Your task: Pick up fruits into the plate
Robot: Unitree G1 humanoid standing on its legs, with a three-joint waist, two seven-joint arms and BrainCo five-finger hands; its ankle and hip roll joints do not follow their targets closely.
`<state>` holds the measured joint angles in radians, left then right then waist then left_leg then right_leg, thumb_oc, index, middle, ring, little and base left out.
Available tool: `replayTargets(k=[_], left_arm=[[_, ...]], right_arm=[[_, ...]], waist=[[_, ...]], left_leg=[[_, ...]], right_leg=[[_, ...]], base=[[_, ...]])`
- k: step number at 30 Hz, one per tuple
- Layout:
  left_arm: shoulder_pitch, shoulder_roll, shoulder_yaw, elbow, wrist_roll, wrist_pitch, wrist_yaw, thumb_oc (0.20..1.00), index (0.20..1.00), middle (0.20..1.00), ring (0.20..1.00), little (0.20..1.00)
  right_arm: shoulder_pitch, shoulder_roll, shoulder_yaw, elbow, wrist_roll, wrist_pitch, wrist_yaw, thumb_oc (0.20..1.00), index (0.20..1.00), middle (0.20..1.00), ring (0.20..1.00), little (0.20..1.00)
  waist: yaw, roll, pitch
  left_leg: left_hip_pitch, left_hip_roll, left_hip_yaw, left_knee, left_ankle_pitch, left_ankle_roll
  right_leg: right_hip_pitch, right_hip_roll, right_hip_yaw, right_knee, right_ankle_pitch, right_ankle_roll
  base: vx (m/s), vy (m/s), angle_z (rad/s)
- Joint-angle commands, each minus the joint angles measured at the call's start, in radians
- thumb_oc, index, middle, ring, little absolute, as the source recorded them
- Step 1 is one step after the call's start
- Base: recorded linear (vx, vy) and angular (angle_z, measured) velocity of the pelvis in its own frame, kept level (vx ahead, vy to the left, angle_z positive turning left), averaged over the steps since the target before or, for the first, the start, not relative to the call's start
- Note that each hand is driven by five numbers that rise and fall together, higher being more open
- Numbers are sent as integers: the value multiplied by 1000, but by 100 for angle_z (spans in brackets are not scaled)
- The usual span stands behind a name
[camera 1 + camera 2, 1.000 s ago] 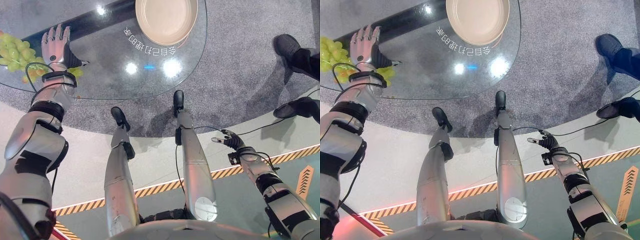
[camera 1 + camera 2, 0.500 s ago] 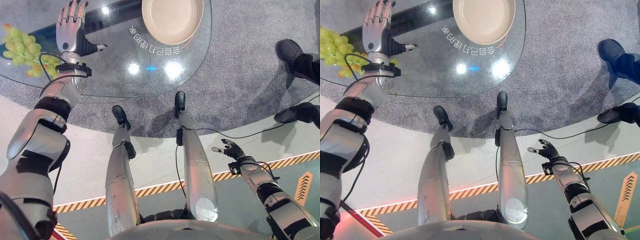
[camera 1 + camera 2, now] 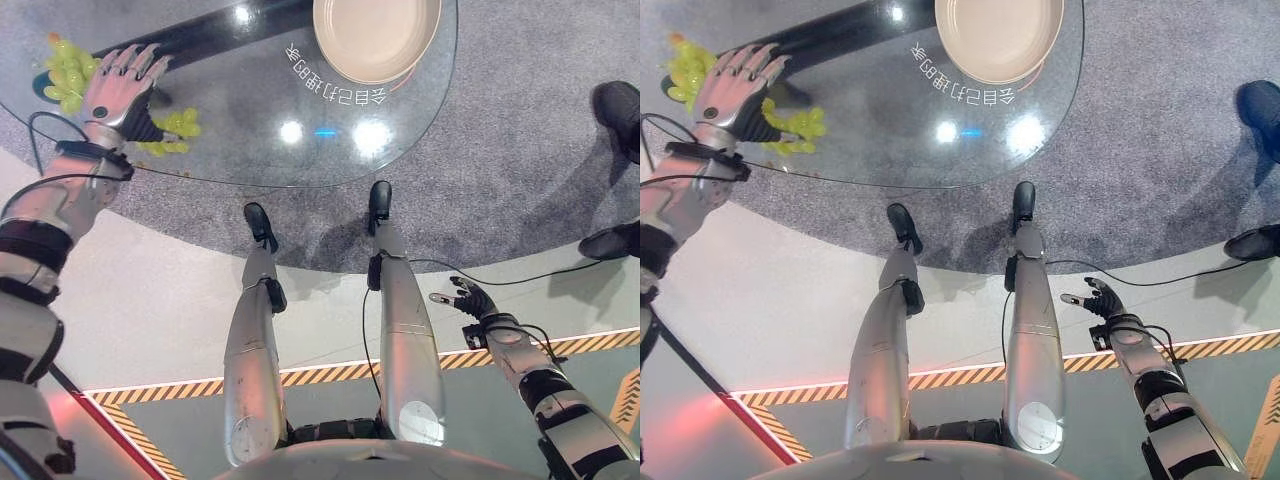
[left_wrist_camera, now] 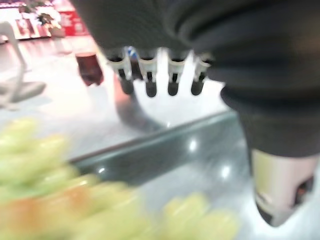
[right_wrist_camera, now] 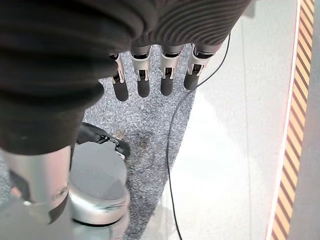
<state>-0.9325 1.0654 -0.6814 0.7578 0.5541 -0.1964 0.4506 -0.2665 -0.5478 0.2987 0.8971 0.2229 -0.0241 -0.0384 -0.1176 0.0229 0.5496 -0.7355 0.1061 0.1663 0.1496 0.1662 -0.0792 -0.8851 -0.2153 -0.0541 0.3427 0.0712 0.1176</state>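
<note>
Over the grapes [image 3: 170, 128] on the glass table [image 3: 250, 150], our left hand [image 3: 118, 92] hovers, fingers straight, holding nothing; our right hand [image 3: 470, 300] hangs relaxed, empty; plate [image 3: 375, 40] well apart.

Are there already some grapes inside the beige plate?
No, the plate is bare inside; the grapes lie on the glass table by the left hand.

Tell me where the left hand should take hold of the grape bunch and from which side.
Probably from above: the green grape bunch lies flat on the glass table, spreading out either side of the open left hand hovering over it. Close on the thick middle of the cluster, not the loose end grapes; no stem is visible.
</note>
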Motion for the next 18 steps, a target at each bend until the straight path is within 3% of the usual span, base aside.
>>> replayTargets(k=[1,7,10,14,18], left_arm=[[5,47,17,-39,71,32,-26,1000,1000,1000,1000,1000],[-21,99,-43,-54,192,110,-56,1000,1000,1000,1000,1000],[-20,100,-55,-28,244,178,-38,1000,1000,1000,1000,1000],[-12,67,-45,39,326,311,41,1000,1000,1000,1000,1000],[-13,-4,-12,147,405,394,145,1000,1000,1000,1000,1000]], right_arm=[[122,-78,-40,-17,-10,19,8,1000,1000,1000,1000,1000],[115,-87,-50,-4,-7,25,21,1000,1000,1000,1000,1000],[113,-87,-47,-6,-5,29,23,1000,1000,1000,1000,1000],[111,-80,-41,-5,-12,24,26,1000,1000,1000,1000,1000],[100,-66,-26,4,-11,15,18,1000,1000,1000,1000,1000]], waist=[[-19,48,-30],[-14,46,-30],[-16,44,-30],[-23,35,-30],[-29,22,-30]], left_leg=[[-40,-98,10,135,-164,12],[-34,-99,7,132,-163,16],[-40,-99,4,135,-162,19],[-48,-98,-1,138,-161,22],[-58,-94,-3,141,-159,26]], right_leg=[[65,89,-47,-39,-63,-29],[77,93,-55,-42,-64,-30],[70,98,-53,-35,-64,-32],[61,109,-42,-31,-64,-34],[49,118,-35,-27,-62,-35]], base=[[-7,-21,5],[-2,-13,2],[0,0,0],[0,0,0],[0,0,0]])
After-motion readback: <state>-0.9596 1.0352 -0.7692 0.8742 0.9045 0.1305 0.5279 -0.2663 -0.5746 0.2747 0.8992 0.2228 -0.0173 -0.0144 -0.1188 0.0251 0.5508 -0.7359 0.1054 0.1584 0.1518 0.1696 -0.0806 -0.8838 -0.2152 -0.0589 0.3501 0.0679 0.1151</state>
